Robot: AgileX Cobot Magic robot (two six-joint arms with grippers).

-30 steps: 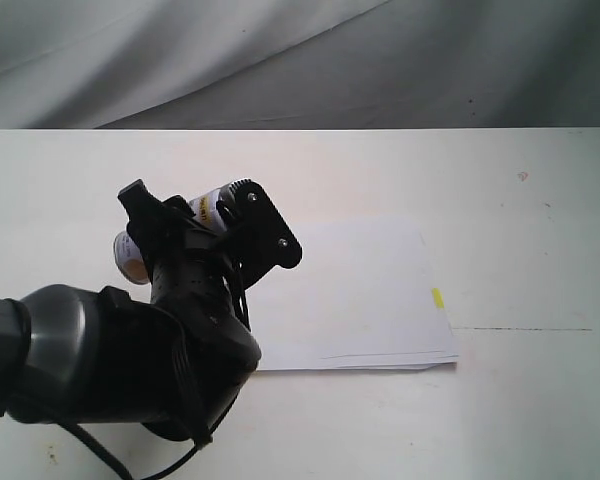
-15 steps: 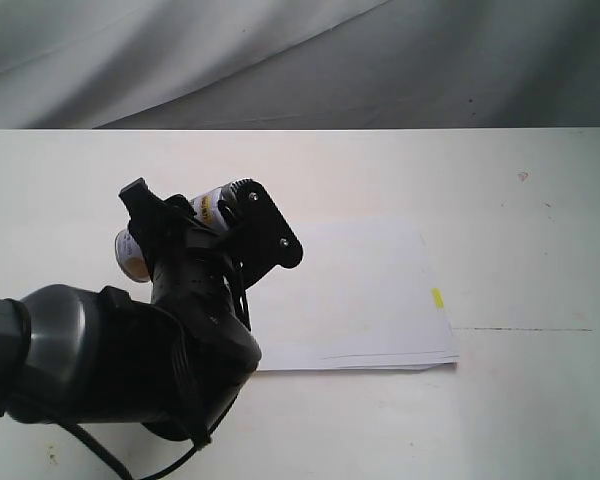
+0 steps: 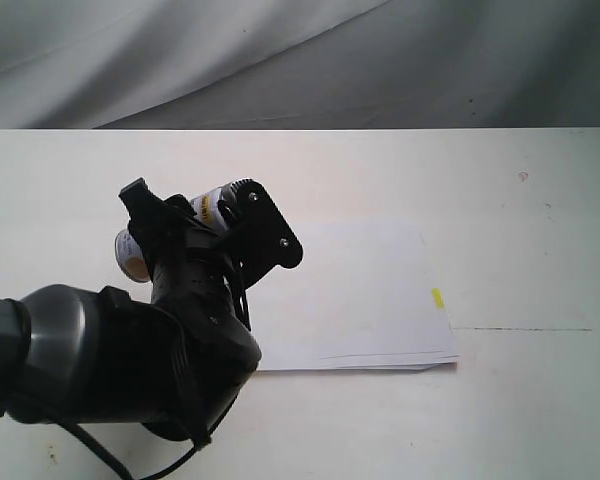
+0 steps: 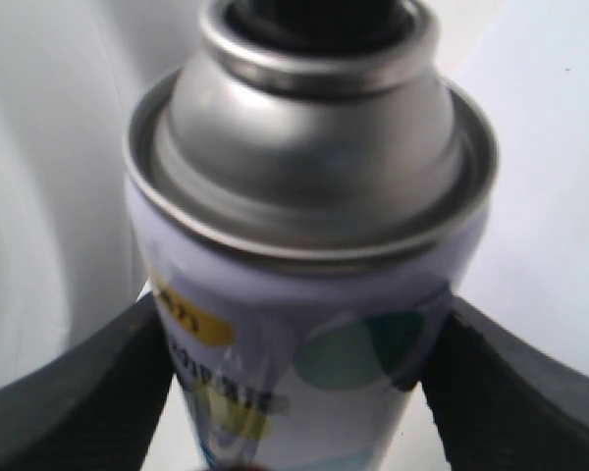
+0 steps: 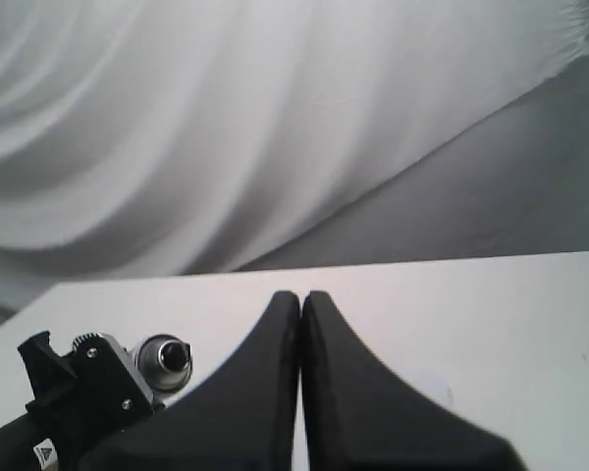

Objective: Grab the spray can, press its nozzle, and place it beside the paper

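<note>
Left wrist view: left gripper (image 4: 294, 402) is clamping the can (image 4: 304, 177) by its body, apparently off the table, near the paper's (image 3: 365, 300) left edge. Right gripper (image 5: 301, 312) is closed and empty, clear of the nozzle (image 5: 174, 358). Judging 1 step done: pick-up. Press and set-down are remaining.

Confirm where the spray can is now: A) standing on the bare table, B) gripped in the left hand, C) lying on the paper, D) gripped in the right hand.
B: the left wrist view shows the spray can wedged between the fingers of the left hand; the right hand is shut and empty.
</note>
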